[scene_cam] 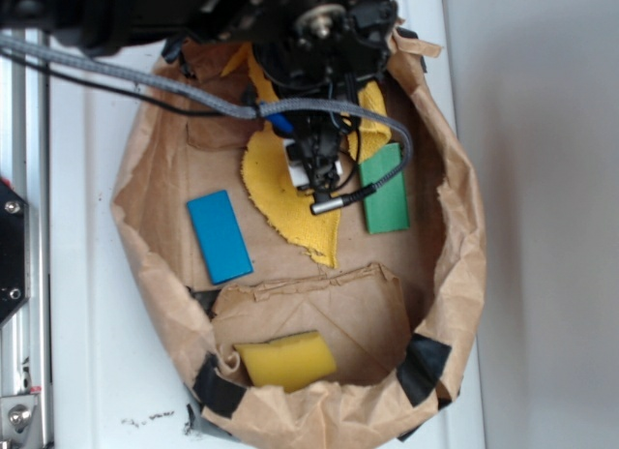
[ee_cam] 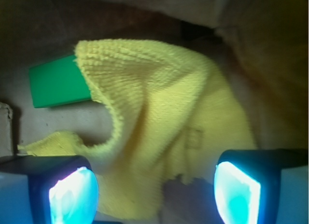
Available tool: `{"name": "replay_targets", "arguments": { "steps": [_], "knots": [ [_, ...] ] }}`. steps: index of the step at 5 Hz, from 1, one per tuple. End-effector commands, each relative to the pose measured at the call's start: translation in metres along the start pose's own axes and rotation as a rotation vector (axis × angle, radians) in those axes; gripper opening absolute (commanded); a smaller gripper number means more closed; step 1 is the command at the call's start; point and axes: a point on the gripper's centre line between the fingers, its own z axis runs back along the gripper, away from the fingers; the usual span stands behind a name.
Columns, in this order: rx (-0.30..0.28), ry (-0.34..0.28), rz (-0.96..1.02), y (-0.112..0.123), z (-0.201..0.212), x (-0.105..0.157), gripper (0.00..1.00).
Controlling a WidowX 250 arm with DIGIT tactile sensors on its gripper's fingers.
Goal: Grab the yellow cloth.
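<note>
Cloth [ee_cam: 164,122] bright yellow terry, rumpled; hand [ee_cam: 154,185] fingers apart over it.

**Clerk:** What sits inside the paper bag [scene_cam: 455,226]?

**Arm:** Item one, the cloth [scene_cam: 280,193], spread on the bag's floor at the middle, directly under my gripper [scene_cam: 319,173]. Item two, a block [scene_cam: 387,190] just right of the cloth, its corner touching or under the cloth's edge in my wrist view. Item three, a second block [scene_cam: 220,236] left of the cloth, apart from it. Item four, a sponge [scene_cam: 286,360] at the near end, well apart.

**Clerk:** And the bag?

**Arm:** On the table [scene_cam: 87,304].
</note>
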Motion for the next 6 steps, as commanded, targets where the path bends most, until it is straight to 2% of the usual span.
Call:
{"name": "replay_targets", "arguments": {
  "steps": [1, 2, 3, 5, 6],
  "knots": [
    [0.06, -0.098, 0.13, -0.007, -0.021, 0.02, 1.0],
    [0.104, -0.108, 0.167, -0.012, -0.036, 0.032, 1.0],
    [0.098, -0.103, 0.189, -0.013, -0.03, 0.033, 0.0],
    [0.047, -0.093, 0.15, -0.011, -0.007, 0.029, 0.0],
    [0.014, -0.085, 0.103, -0.012, 0.033, 0.013, 0.0]
  ]
}}
